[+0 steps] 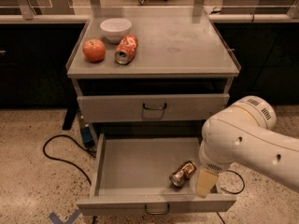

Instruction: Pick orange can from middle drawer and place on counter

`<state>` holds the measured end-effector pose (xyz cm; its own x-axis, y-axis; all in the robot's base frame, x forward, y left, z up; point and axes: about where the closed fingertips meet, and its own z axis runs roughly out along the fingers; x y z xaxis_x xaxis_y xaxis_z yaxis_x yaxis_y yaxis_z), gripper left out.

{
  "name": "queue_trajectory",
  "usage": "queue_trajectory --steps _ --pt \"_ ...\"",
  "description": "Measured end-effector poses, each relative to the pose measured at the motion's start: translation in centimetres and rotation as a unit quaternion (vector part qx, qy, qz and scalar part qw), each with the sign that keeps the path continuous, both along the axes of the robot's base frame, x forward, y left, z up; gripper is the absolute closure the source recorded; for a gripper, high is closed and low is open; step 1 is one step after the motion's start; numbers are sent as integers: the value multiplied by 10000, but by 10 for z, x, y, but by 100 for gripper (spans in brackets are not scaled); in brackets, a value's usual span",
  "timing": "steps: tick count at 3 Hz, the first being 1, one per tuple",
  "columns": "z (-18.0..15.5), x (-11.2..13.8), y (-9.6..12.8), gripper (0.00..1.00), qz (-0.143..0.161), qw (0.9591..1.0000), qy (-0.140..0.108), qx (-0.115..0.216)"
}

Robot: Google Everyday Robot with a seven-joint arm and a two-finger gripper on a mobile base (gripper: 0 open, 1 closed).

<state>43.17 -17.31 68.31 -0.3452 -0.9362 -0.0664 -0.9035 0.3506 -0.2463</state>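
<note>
The orange can [183, 173] lies on its side on the floor of the open middle drawer [126, 164], near its front right corner, silver end facing front left. My gripper [206, 183] hangs down from the big white arm [252, 141] just right of the can, low in the drawer and close to the can. The counter [187, 41] is the grey cabinet top above; its right half is bare.
On the counter's left stand a white bowl [115, 28], a round orange-red fruit [94, 50] and a red-orange and white can [126, 49] on its side. The upper drawer [154, 107] is shut. A black cable [60, 153] lies on the floor at left.
</note>
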Motion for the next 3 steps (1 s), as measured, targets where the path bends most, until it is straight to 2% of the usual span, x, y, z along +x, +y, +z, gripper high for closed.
queue_trajectory --steps 1,2,3 --pt "4 9 -14 0 -10 9994 -193 -274" --pt "0 19 -36 0 -193 9995 -233 21" --pt "-12 50 -77 0 -366 9985 -165 373"
